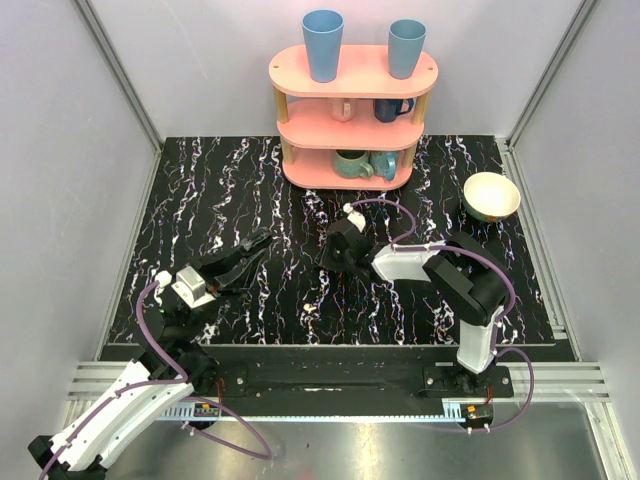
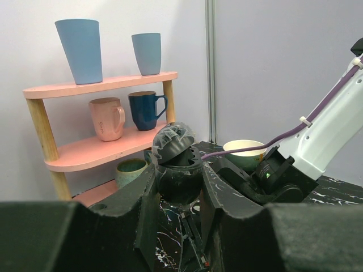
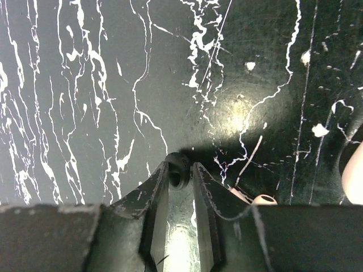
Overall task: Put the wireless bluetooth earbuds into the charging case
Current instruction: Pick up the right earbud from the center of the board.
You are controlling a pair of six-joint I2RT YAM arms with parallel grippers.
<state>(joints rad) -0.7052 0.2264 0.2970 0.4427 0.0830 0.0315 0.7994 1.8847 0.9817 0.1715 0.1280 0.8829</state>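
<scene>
My right gripper (image 1: pixel 340 262) points down at the black marbled table (image 1: pixel 230 190), mid-table. In the right wrist view its fingertips (image 3: pixel 180 170) are shut on a small dark ring-shaped piece (image 3: pixel 179 171) resting on the table. A tiny cream-white earbud (image 3: pixel 264 199) lies just right of its right finger, partly hidden. A smooth cream shape (image 3: pixel 355 175) at that view's right edge is something I cannot make out. The charging case shows in the top view. My left gripper (image 1: pixel 248 248) holds the dark case, lid open, its fingers (image 2: pixel 139 195) aimed at the right wrist.
A pink three-tier shelf (image 1: pixel 352 70) stands at the back with two blue cups (image 1: pixel 322 44) on top and mugs (image 2: pixel 106 118) on the lower tiers. A cream bowl (image 1: pixel 491 195) sits at the back right. The right arm's purple cable (image 1: pixel 400 215) loops over the table.
</scene>
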